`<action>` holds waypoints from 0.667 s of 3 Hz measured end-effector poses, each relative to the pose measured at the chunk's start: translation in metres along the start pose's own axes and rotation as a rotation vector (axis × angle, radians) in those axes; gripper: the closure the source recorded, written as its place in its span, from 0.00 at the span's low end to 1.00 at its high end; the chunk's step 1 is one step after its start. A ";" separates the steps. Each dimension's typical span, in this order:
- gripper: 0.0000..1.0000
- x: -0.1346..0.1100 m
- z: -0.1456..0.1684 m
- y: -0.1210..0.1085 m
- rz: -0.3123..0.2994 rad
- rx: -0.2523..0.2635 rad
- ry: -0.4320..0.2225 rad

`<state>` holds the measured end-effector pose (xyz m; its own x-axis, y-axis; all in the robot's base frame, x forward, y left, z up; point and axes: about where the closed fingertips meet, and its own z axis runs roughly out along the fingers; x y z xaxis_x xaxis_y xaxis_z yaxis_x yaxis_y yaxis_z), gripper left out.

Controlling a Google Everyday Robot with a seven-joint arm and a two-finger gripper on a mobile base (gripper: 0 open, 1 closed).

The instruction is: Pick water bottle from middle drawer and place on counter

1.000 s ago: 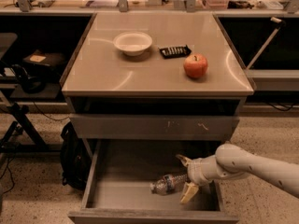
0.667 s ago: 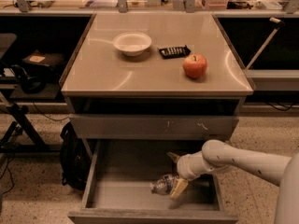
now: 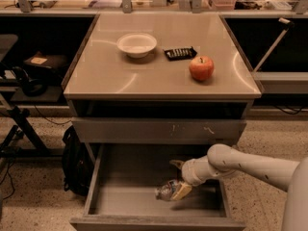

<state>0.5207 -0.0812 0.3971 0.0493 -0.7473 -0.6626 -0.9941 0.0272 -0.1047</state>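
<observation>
The water bottle (image 3: 165, 191) lies on its side on the floor of the open middle drawer (image 3: 120, 203), a little right of its centre. My gripper (image 3: 178, 178) reaches into the drawer from the right. Its fingers are open: one finger (image 3: 176, 163) stands behind the bottle and the other (image 3: 183, 190) lies against the bottle's right end. The bottle is not lifted. The counter (image 3: 115, 76) is the beige top of the cabinet above.
On the counter stand a white bowl (image 3: 137, 44), a small black object (image 3: 180, 53) and a red apple (image 3: 201, 68). A shut drawer front with pale scratches (image 3: 159, 130) overhangs the open drawer. A black bag (image 3: 76, 160) sits left of the cabinet.
My gripper has moved left inside the drawer and now straddles the bottle's right end. The bottle has stayed on the drawer floor.
</observation>
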 end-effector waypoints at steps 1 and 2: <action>0.41 0.000 0.000 0.000 0.000 0.000 0.000; 0.65 0.000 0.000 0.000 0.000 0.000 0.000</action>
<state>0.5207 -0.0812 0.3971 0.0494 -0.7473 -0.6627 -0.9941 0.0271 -0.1046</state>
